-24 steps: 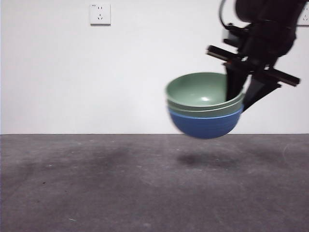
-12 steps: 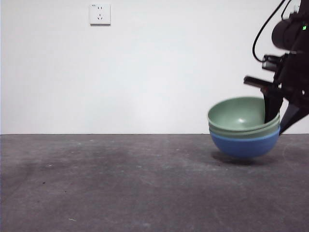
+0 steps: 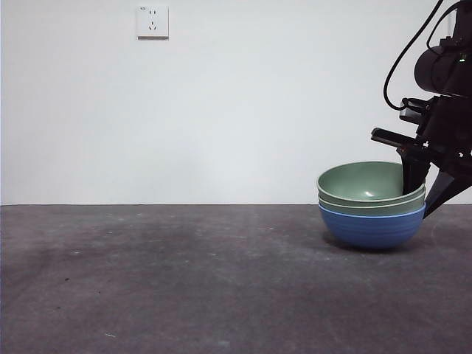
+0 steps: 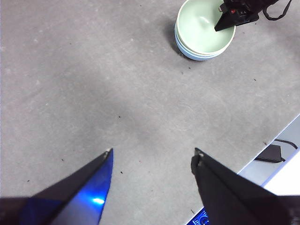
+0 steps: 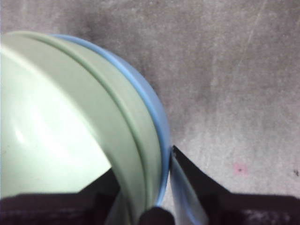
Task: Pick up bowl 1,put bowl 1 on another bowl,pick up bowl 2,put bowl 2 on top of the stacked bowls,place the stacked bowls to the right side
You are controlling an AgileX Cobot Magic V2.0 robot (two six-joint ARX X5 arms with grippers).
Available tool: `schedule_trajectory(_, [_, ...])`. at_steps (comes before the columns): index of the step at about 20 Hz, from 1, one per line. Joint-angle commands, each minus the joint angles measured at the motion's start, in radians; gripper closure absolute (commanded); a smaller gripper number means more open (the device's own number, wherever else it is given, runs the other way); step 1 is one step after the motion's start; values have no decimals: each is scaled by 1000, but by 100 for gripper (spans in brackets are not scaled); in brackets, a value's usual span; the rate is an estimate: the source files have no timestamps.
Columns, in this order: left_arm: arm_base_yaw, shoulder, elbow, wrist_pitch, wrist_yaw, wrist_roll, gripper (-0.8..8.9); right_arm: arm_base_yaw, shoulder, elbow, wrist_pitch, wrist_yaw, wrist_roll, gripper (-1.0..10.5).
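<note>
The stacked bowls (image 3: 372,221) rest on the table at the right: two pale green bowls (image 3: 369,184) nested in the blue bowl (image 3: 372,228). My right gripper (image 3: 419,200) clamps their right rim, one jaw inside the top green bowl and one outside against the blue wall. The right wrist view shows the green rims (image 5: 70,122) and the blue rim (image 5: 157,112) pinched in my right gripper (image 5: 150,187). My left gripper (image 4: 152,157) hangs open high over bare table, far from the stacked bowls (image 4: 204,33).
The grey table (image 3: 184,280) stretches left of the stack. A white wall with a socket (image 3: 153,21) stands behind. In the left wrist view the table's edge runs close by, with a black cable (image 4: 274,147) beyond it.
The right gripper has carried the stack to the right and downward. The bowls went from hanging in the air to sitting level on the table.
</note>
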Motion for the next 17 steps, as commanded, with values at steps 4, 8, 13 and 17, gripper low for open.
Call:
schedule_trajectory(4, [2, -1, 1, -9, 1, -6, 529, -8, 39, -19, -18, 17, -17, 779])
schedule_trajectory(8, [2, -1, 1, -23, 1, -6, 529, -8, 39, -19, -13, 17, -18, 778])
schedule_trajectory(13, [2, -1, 1, -24, 0, -6, 529, -8, 5, -19, 15, 9, -31, 647])
schedule_trajectory(17, [2, -1, 1, -16, 0, -5, 529, -8, -100, -19, 13, 10, -36, 648])
